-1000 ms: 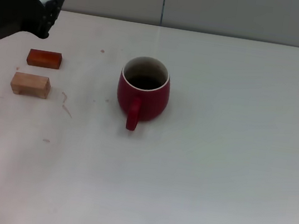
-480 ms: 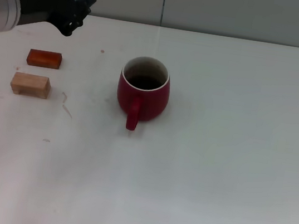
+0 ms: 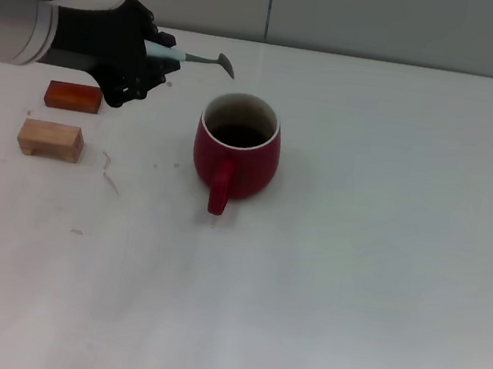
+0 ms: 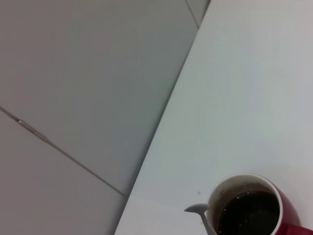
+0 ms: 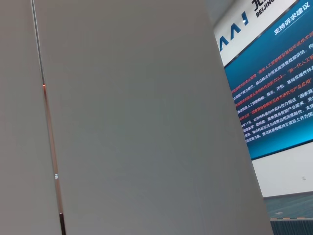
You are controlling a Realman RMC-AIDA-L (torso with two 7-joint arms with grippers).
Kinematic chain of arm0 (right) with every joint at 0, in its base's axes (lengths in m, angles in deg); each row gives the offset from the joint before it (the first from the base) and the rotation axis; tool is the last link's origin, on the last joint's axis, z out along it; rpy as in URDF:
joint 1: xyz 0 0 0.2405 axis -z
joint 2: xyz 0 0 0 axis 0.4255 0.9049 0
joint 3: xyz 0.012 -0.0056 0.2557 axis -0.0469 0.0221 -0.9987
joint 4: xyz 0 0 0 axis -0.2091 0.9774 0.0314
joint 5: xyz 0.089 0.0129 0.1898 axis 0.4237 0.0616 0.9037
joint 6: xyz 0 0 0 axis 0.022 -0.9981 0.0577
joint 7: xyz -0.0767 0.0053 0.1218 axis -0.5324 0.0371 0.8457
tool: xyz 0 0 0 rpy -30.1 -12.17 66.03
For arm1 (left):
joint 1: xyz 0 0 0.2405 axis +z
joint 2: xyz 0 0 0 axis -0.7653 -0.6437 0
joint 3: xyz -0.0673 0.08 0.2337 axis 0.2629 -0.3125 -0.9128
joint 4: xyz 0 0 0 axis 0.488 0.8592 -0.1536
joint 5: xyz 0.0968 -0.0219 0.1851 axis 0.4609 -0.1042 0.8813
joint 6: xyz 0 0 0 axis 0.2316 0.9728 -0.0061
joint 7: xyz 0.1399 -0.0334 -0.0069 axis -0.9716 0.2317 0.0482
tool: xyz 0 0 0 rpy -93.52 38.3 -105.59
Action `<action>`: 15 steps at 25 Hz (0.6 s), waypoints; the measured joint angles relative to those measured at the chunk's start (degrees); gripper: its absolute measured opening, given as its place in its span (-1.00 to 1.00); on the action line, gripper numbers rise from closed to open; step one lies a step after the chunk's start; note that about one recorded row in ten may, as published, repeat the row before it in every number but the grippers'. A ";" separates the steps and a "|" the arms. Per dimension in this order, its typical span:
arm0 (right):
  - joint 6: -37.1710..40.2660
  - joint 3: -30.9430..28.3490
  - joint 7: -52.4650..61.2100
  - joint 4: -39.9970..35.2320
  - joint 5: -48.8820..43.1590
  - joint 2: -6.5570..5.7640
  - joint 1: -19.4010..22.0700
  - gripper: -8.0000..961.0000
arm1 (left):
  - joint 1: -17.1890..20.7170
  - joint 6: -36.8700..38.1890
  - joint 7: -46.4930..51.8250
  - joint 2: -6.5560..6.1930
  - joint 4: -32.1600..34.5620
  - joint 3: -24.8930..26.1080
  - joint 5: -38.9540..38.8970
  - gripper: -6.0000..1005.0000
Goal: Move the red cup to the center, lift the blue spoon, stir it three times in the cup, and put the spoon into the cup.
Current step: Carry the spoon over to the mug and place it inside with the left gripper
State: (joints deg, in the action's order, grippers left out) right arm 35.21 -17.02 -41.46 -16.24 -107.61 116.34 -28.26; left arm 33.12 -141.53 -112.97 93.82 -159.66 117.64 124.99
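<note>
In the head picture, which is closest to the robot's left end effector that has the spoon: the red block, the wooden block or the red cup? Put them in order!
Measured from the left end effector in the head view:
1. Red block, just below it, toward the left.
2. Red cup, to its right, near the table's middle.
3. Wooden block, nearer the robot than the red block.
The last two are nearly tied.

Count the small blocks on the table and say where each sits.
2. The red-orange block lies at the table's left, below the left hand; the tan wooden block sits just nearer the robot.
</note>
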 joint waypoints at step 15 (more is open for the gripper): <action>0.34 0.00 0.00 0.02 -0.04 0.04 0.08 0.62 | -1.06 -3.48 1.68 0.07 0.81 -4.29 2.35 -0.60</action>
State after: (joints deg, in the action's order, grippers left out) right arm 35.55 -17.02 -41.46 -16.22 -107.65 116.38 -28.18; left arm 32.06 -145.01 -111.29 93.88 -158.85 113.35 127.34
